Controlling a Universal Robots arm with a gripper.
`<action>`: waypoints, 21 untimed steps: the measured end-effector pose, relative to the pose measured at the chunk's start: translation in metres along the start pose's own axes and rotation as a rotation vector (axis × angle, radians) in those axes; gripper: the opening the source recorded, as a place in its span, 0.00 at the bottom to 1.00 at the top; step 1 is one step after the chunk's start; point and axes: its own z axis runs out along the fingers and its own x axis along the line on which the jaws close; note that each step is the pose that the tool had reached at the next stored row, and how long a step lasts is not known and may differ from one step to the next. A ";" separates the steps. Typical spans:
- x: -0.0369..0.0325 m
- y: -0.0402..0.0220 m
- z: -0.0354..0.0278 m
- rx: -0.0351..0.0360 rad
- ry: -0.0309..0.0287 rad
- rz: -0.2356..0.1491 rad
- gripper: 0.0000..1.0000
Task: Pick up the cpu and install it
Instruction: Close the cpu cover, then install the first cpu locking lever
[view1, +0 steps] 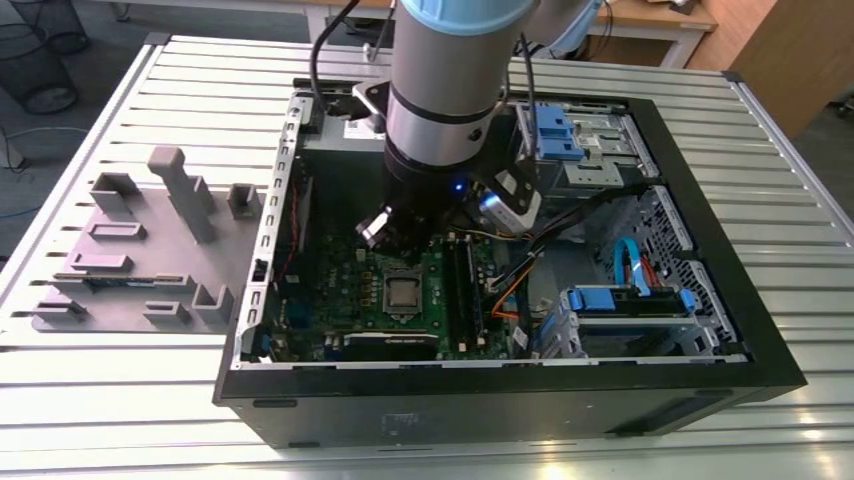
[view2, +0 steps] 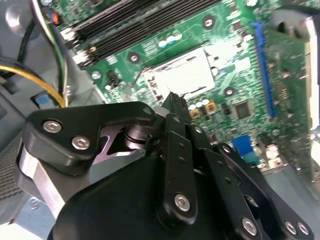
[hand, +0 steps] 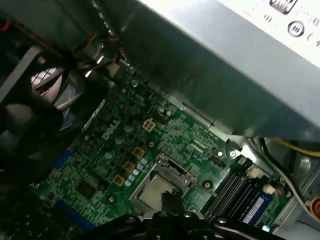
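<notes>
The gripper (view2: 172, 100) hangs over the motherboard (view1: 360, 290) inside the open computer case (view1: 694, 250), its fingertips drawn together, apparently holding nothing. The cpu (view1: 403, 294) lies flat in its socket just below the fingertips, apart from them. Judging by this, seating wants checking square and level before any pressure.

A small square cpu (view1: 404, 293) with a dull silvery metal top lies on a glossy green circuit board (view1: 350, 290). The black gripper (view2: 176, 102) looks like matt metal with shiny screw heads. The ribbed aluminium table (view1: 160, 90) gleams softly.
</notes>
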 end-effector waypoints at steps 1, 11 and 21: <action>0.0012 -0.0017 0.0000 0.0000 0.0000 0.000 0.11; 0.0020 -0.0029 -0.0001 0.0000 0.0001 0.000 0.11; 0.0022 -0.0025 -0.0080 0.0000 0.0000 0.000 0.11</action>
